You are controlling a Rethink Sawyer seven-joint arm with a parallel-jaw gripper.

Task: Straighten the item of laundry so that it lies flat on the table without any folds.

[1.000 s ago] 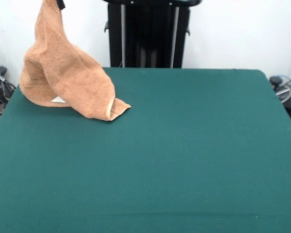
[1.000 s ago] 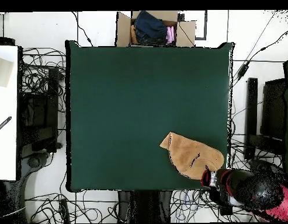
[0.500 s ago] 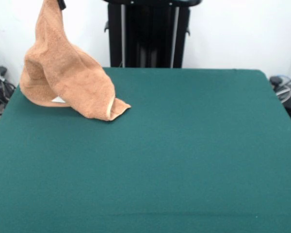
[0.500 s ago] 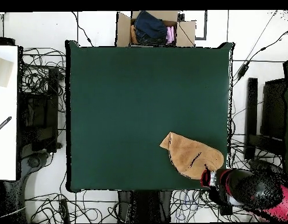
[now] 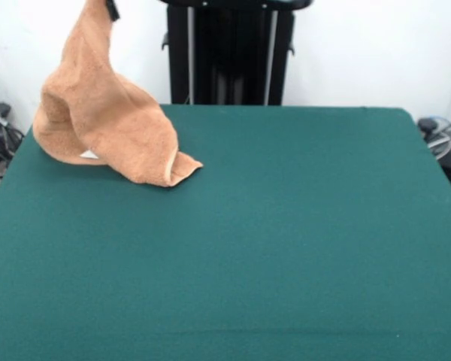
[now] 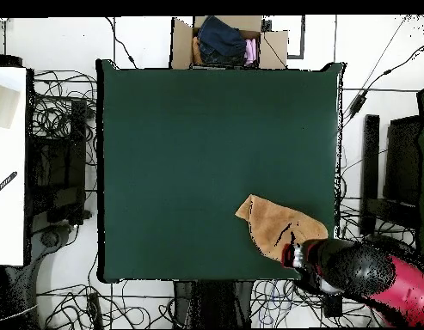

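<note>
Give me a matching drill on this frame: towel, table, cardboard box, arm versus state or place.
Things:
1. towel
2. table
3. cardboard box
4. arm

States/places:
A. dark green top
B. red and black, over one table corner in the overhead view
C. on the floor off the table edge, clothes inside
D. one end lifted, rest bunched on the table

Pairs: 1-D, 2-A, 3-C, 4-B

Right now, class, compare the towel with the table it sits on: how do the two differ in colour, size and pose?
The towel is light orange-tan; the table top is dark green. The towel is far smaller, sitting at one corner of the wide table. The towel is drawn up into a peak, its top at the gripper, with only its lower folds on the surface; the table lies flat. Both look like soft cloth.
</note>
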